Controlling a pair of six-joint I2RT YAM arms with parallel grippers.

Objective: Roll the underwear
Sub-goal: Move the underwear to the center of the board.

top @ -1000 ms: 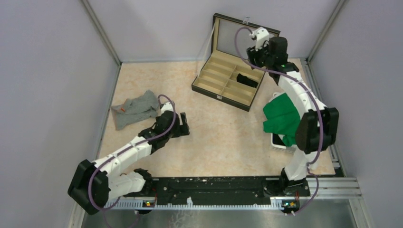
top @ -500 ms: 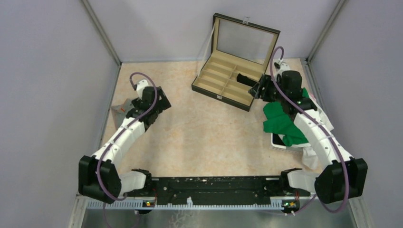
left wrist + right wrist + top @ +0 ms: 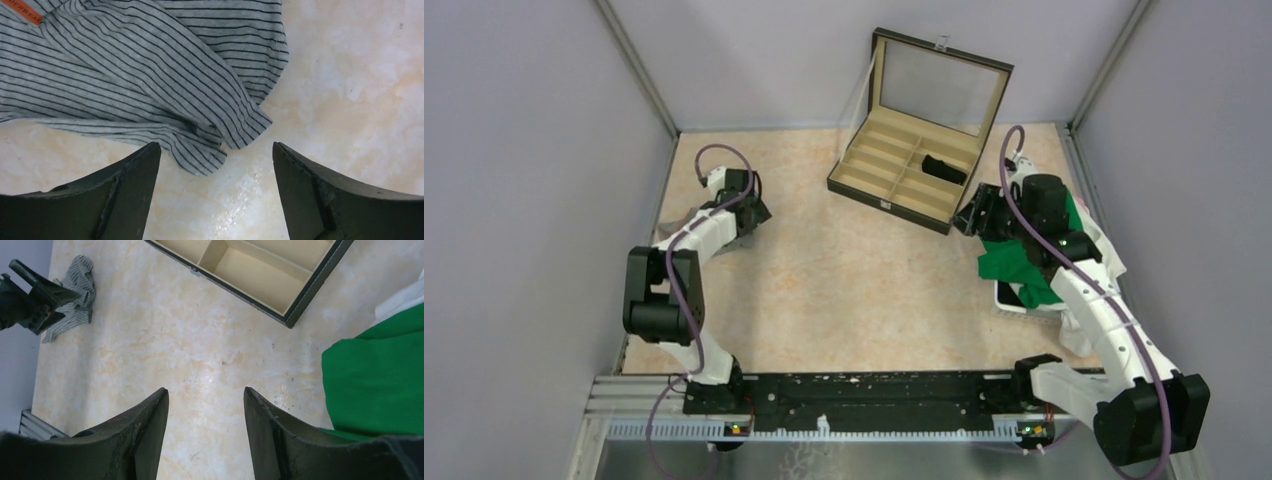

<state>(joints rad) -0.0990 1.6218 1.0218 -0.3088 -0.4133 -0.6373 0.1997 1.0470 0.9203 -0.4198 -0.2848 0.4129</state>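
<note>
The grey striped underwear [image 3: 150, 75] with a small orange label [image 3: 27, 12] lies crumpled on the table at the far left, mostly hidden under the left arm in the top view [image 3: 680, 222]. My left gripper [image 3: 216, 150] is open and empty just above its near hem; it shows in the top view [image 3: 746, 213]. The black underwear [image 3: 944, 168] sits rolled in a compartment of the open case [image 3: 902, 180]. My right gripper [image 3: 206, 392] is open and empty above bare table, near the case's front right corner [image 3: 973, 212]. The grey underwear also shows far off in the right wrist view [image 3: 75, 295].
A green cloth [image 3: 1024, 250] lies over a white tray [image 3: 1009, 298] at the right edge, under the right arm; it shows in the right wrist view [image 3: 380, 380]. The case lid [image 3: 939, 78] stands upright at the back. Grey walls close in on three sides.
The left arm has moved a little further left and now hovers over the grey underwear. The right arm has pulled back from over the case towards the green cloth.
</note>
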